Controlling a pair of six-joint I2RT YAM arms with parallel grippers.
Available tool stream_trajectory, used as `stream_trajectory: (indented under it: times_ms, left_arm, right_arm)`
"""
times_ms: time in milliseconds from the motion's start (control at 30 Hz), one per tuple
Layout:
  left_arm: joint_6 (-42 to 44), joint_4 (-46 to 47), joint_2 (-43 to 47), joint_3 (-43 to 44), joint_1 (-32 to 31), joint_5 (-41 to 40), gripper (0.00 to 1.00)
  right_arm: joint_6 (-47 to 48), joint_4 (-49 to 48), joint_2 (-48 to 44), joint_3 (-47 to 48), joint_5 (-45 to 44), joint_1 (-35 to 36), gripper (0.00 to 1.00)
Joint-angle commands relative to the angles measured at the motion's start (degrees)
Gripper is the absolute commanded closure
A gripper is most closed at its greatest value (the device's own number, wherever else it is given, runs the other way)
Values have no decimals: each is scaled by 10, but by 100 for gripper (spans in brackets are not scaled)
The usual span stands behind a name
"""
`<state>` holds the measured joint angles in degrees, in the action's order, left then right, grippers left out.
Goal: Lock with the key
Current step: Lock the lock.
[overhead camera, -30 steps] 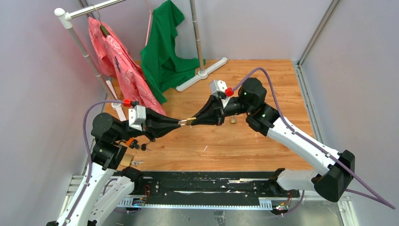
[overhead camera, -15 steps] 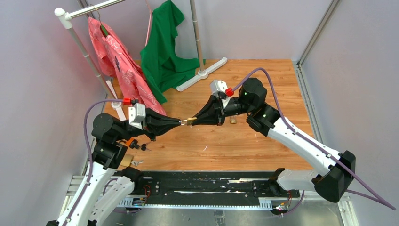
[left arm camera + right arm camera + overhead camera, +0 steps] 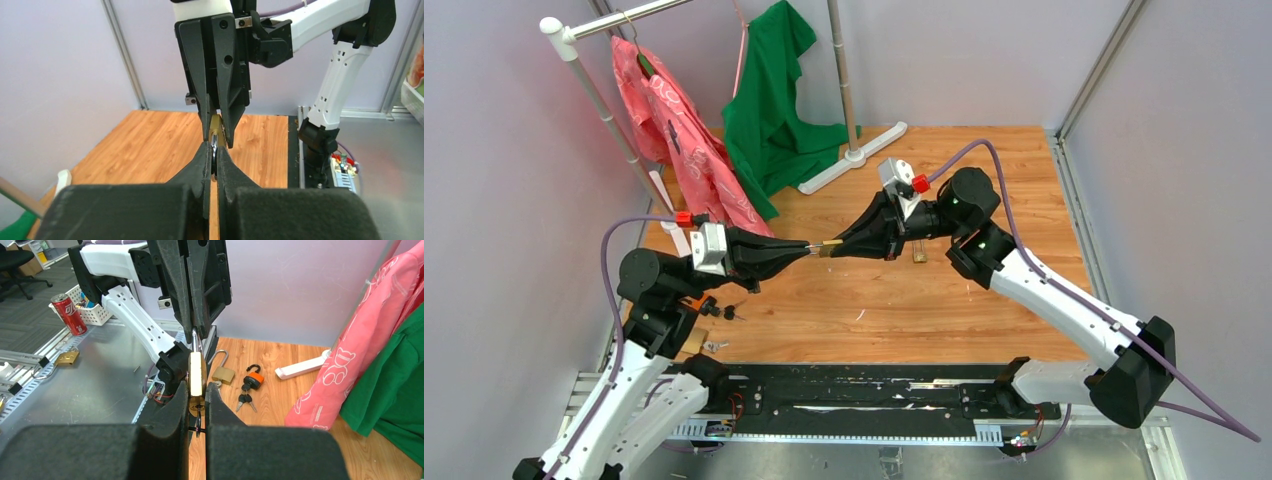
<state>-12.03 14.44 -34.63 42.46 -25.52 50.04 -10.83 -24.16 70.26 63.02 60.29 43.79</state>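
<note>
Near the middle of the top view the two arms meet tip to tip above the wooden surface (image 3: 984, 310), with a brass padlock (image 3: 832, 247) caught between them. The right tool (image 3: 836, 247) comes in from the right of the frame and pinches the padlock's brass body (image 3: 196, 375) between its fingers; in the right wrist view the body stands upright in the centre of the frame, just above the black fingers (image 3: 172, 412), and a key (image 3: 198, 420) hangs from its lower end with its ring showing in the gap below. The left tool (image 3: 809, 251) reaches in from the left and is pressed together on the padlock's metal shackle (image 3: 214, 150), which shows in the left wrist view as a thin silvery loop held between the black fingers (image 3: 202, 160) at the centre of the frame, with the brass body just above it in the other tool's grip. On the surface, lower centre of the right wrist view, a second brass padlock (image 3: 223, 371) lies with its shackle swung open, and just to its right lies an open orange-and-black padlock with a bunch of keys. A pink garment (image 3: 684, 130) and a green garment (image 3: 774, 110) hang from a rack (image 3: 599, 95) in the upper left of the top view.
</note>
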Motion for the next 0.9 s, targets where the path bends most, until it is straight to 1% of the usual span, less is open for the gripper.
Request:
stream_trajectory:
  times_ms: [0, 100, 300, 400, 500, 567, 600, 700, 833, 867]
  left_arm:
    - [23, 11, -40, -30, -33, 28, 100]
    - [18, 31, -52, -44, -39, 32, 100]
    - [26, 36, -78, -50, -60, 50, 100]
    - [-7, 53, -93, -56, -69, 50, 100]
    - [-18, 55, -90, -52, -70, 56, 100]
    - [25, -2, -83, -30, -69, 58, 100]
    - [44, -29, -81, -21, -70, 56, 100]
    - [89, -90, -77, 3, -69, 52, 100]
    - [100, -105, -76, 19, -69, 47, 100]
    - [110, -110, -75, 23, -69, 49, 100]
  right_arm:
    - [-54, -132, 17, -7, -34, 24, 100]
    - [-72, -168, 18, -12, -55, 24, 100]
    - [-64, -184, 7, -9, -103, 24, 100]
    - [-48, -182, 2, -8, -137, 24, 100]
    - [37, -80, -17, 3, -179, 22, 100]
    - [99, -4, -31, 9, -212, 22, 100]
    - [121, 18, -36, 11, -220, 21, 100]
    - [153, 63, -47, 24, -209, 20, 100]
    - [186, 114, -52, 41, -192, 19, 100]
    - [186, 114, -56, 41, -189, 17, 100]
